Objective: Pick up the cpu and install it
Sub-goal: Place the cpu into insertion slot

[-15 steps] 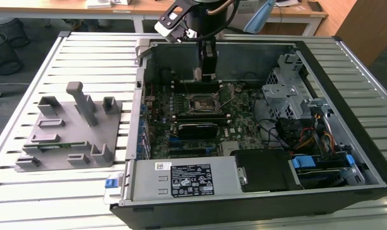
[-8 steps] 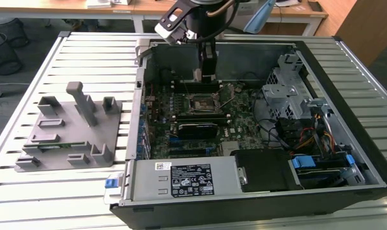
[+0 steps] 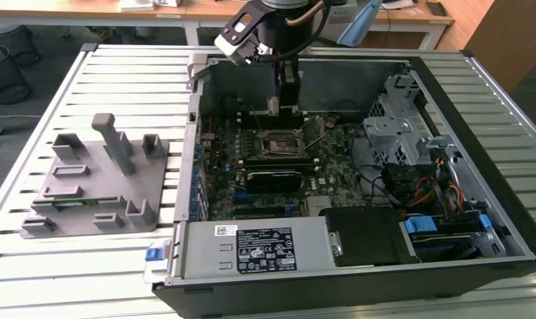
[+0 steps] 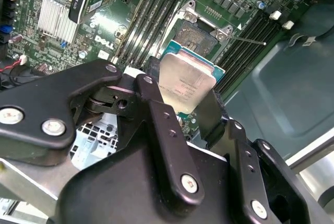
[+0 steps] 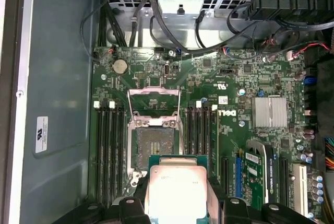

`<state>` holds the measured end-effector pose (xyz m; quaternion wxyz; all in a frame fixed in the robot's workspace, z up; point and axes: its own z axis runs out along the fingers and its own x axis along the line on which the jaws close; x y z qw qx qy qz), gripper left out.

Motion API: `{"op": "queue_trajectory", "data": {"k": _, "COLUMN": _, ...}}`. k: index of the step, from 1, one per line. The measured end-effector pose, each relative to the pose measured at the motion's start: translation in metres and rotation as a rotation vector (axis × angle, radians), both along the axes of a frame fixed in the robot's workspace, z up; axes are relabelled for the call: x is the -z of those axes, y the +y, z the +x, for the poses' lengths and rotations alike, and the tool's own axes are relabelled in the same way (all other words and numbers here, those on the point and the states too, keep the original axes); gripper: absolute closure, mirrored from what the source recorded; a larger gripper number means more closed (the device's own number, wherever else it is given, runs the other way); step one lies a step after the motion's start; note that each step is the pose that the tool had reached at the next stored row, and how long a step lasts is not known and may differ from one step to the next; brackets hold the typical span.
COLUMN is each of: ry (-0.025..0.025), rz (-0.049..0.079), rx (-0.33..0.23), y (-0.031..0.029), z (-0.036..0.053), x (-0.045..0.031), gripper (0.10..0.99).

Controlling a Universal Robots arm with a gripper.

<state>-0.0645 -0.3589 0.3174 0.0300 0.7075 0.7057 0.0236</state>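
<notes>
Workshop: slatted bench [image 3: 117, 73], opened computer [image 3: 339, 173]

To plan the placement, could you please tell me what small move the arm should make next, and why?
Probably shift sideways until the chip sits squarely over the open socket, before lowering. The end effector grips the chip above the board, and in the first wrist view it appears offset from the socket, whose frame stands lifted.

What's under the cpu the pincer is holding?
Below the cpu, held by the pincer, lies the motherboard with its open socket; the board directly beneath is covered.
</notes>
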Motion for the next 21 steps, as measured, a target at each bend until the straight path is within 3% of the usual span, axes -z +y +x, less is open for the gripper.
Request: {"op": "queue_trajectory", "data": {"k": 21, "ry": 0.0, "rz": 0.0, "rx": -0.014, "y": 0.0033, "z": 0.0023, "x": 0.0128, "gripper": 0.561}}
